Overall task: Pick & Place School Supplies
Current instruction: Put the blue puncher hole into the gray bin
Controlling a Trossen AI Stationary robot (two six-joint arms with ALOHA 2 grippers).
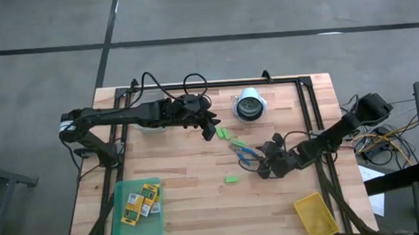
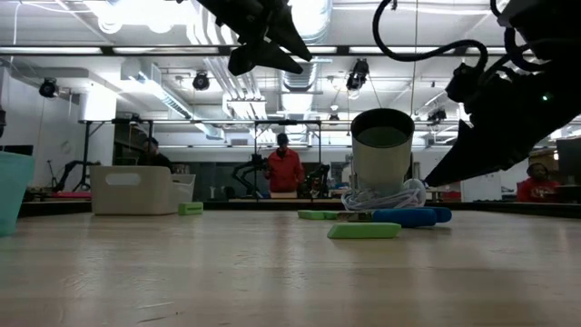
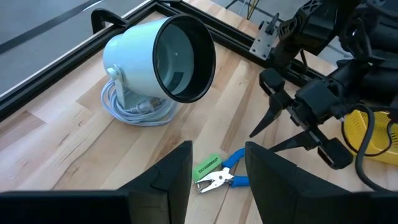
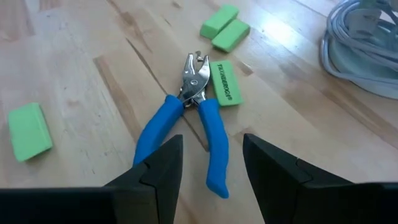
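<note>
Near the middle of the wooden table (image 1: 191, 177) lie the blue-handled pliers (image 4: 189, 121), flat, metal tip aimed toward the pale blue lamp (image 1: 249, 105), handles splayed toward the right gripper (image 1: 265, 165). That claw hovers just behind the handles, fingers apart, nothing between them. One green eraser block (image 4: 224, 81) lies alongside the pliers' tip, two more blocks (image 4: 224, 28) lie beyond. Left gripper (image 1: 211, 125) hangs above those, fingers apart too. Crayon boxes (image 1: 140, 202) sit in the green tray (image 1: 147, 230)

Both arms reach inward, left hand (image 1: 211, 125) and right hand (image 1: 262, 165) open.
</note>
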